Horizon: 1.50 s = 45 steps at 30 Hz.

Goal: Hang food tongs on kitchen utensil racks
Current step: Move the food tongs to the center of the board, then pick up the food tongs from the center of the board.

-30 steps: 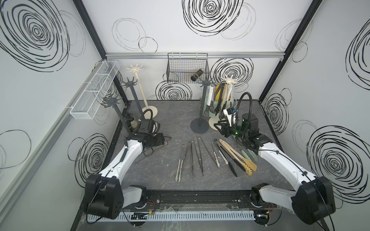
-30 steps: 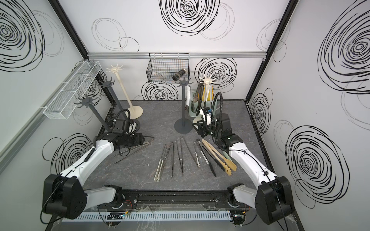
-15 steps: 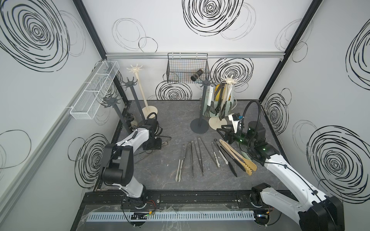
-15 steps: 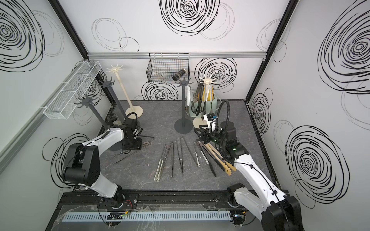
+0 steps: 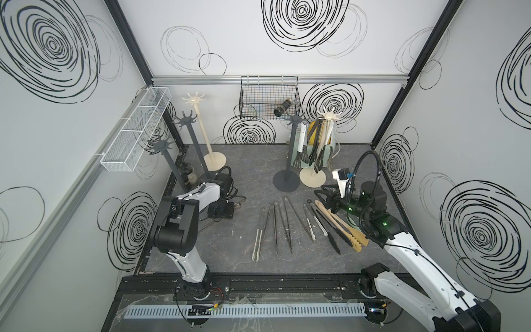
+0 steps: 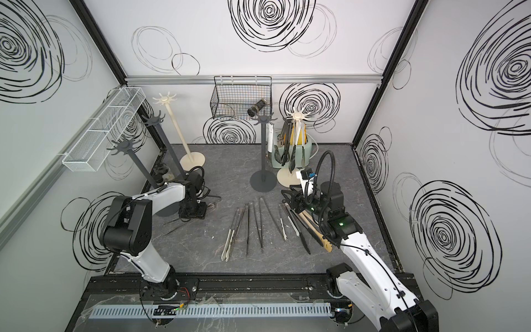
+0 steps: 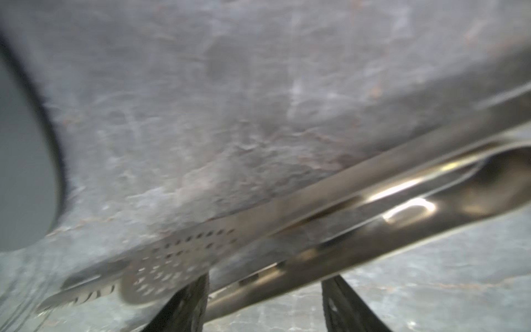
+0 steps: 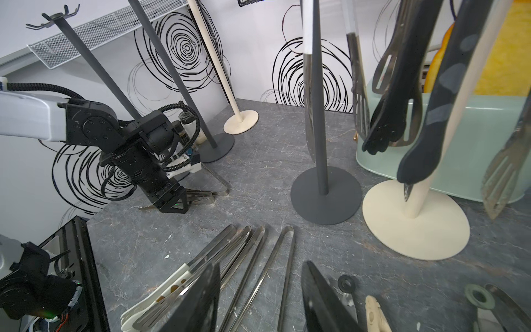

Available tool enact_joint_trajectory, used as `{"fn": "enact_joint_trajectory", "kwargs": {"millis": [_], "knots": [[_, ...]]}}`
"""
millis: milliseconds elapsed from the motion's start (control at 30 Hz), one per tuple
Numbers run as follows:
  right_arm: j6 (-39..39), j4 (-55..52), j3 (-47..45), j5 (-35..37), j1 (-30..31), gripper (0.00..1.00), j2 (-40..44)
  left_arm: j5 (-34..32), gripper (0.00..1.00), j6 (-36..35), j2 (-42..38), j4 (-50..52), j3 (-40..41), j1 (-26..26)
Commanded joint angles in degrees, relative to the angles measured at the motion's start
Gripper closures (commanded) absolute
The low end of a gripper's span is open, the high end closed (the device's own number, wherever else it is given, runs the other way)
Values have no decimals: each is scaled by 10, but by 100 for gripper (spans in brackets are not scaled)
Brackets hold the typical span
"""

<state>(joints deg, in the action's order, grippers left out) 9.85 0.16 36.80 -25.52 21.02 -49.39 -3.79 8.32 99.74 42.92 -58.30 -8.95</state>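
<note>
Over the last second the left arm folded its elbow up over its own base while the left gripper [image 7: 264, 284] came down to the table. The right gripper [image 8: 261, 267] drew back from the loaded cream rack [image 5: 330, 116] and stayed at the same height.

The left fingers [image 7: 186, 304] stood apart astride a steel tongs [image 7: 359, 207], whose two arms ran slantwise between them with the perforated tips fanning out past one finger. The wrist picture was smeared, so I could not tell whether the pads were pressing on the tongs or only flanking it. It looked to be still lying on the table.

The right fingers [image 8: 198, 299] were moderately wide with nothing between them. The row of slim tongs lay just below and ahead of the tips, and the wooden tongs [image 5: 342, 227] lay under the wrist behind them.

I judged that the right arm had finished at the cream rack and was lining up another pickup. The left was at the grasp stage, with an empty dark grey rack [image 6: 125, 146] standing close beside its fingers as the likely hook. Most of the tongs had yet to be hung.
</note>
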Motion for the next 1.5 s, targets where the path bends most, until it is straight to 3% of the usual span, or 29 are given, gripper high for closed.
{"fn": "enact_joint_trajectory", "kwargs": {"millis": [0, 200, 467, 933, 1067, 1467], "knots": [[0, -12, -3, 21, 3, 51, 14, 38, 38, -11, 43, -1, -2, -31], [-9, -24, -2, 32, -5, 51, 19, 62, 49, -1, 80, -6, -43, -88], [-11, -30, -1, 34, -10, 51, 17, 92, 50, 14, 132, -18, -134, -152], [-14, -36, -2, 40, -11, 51, 12, 101, 49, 8, 194, -66, -248, -149], [-12, -37, -3, 39, -11, 51, 15, 81, 49, -3, 171, -40, -224, -147], [1, -27, -1, 10, -9, 51, 14, 31, 51, 8, 29, -40, -18, -118]]}}
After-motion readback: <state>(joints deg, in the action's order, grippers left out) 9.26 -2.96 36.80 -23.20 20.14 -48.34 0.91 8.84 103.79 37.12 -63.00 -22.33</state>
